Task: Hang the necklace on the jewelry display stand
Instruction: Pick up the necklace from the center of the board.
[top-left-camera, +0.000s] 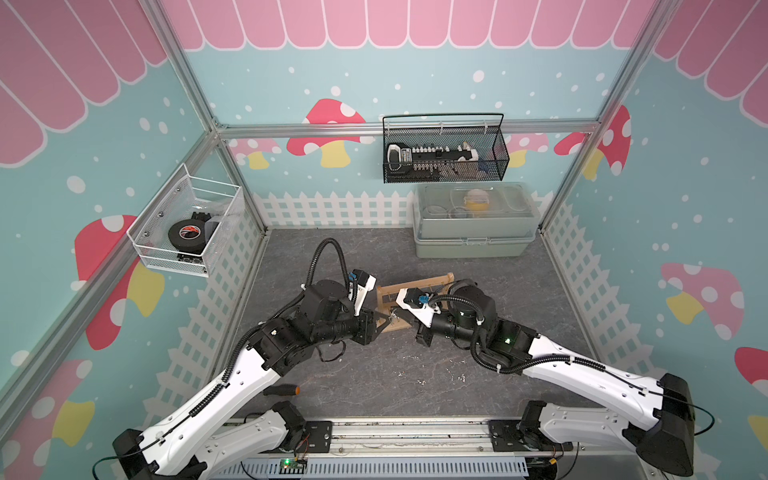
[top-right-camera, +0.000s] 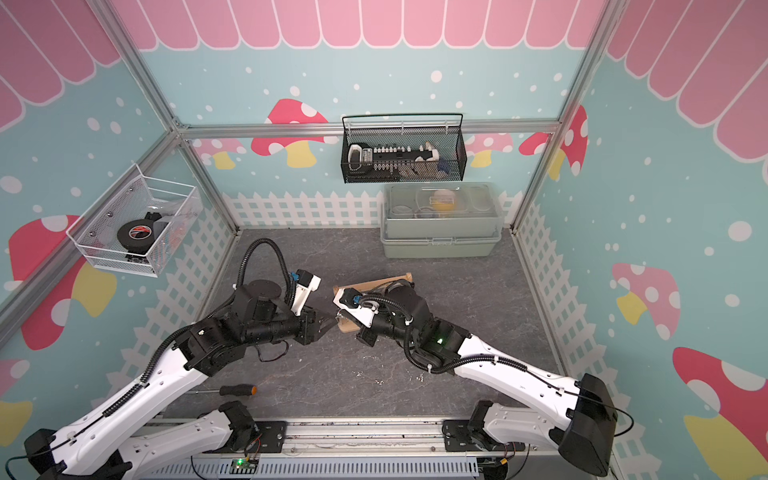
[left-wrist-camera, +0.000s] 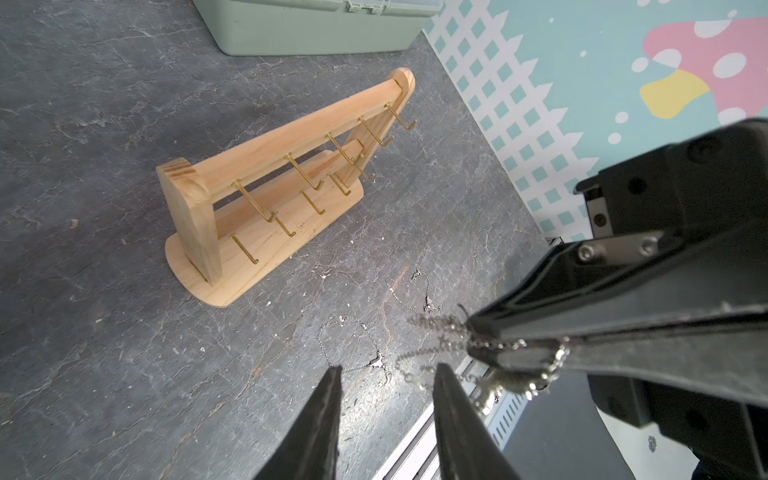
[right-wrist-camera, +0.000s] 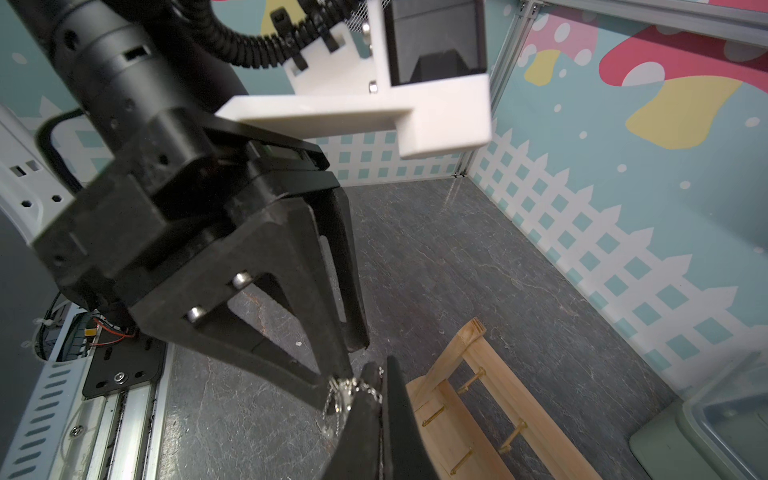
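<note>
Silver and fine-linked, the necklace (left-wrist-camera: 436, 324) hangs bunched in loops from the right gripper (left-wrist-camera: 473, 338), whose two black fingers are pinched tight together on it. The left gripper (left-wrist-camera: 386, 370) meets it tip to tip. Its jaws stand partly apart with nothing between them, and in the right wrist view one of its fingertips (right-wrist-camera: 332, 384) touches the chain.

Seen from above, the chain sits at about 7 o'clock from the light wooden jewelry display stand (left-wrist-camera: 299, 137), just beside the end of its base. The stand is upright near the middle of the grey stone-patterned table (top-left-camera: 374, 374), and its crossbars carry rows of small gold hooks (left-wrist-camera: 299, 170).

The left arm (top-left-camera: 216, 399) reaches in from 7 o'clock with its elbow bent and its wrist pointing toward 3 o'clock. The right arm (top-left-camera: 582, 370) comes from 5 o'clock, its wrist turned toward 9 o'clock.

At the table's 1 o'clock corner sits a grey-green plastic box (top-left-camera: 473, 247) with a clear lid. Round shapes and something yellow and white show blurrily through the lid. Above it on the back wall hangs a black wire-mesh basket (top-left-camera: 444, 176) holding black-and-white parts that I can't make out. At 10 o'clock on the side wall, a white mesh basket (top-left-camera: 164, 216) holds a roll of black tape (top-left-camera: 187, 235). A black-handled screwdriver (top-left-camera: 282, 390) with an orange end lies on the table at 7 o'clock.
</note>
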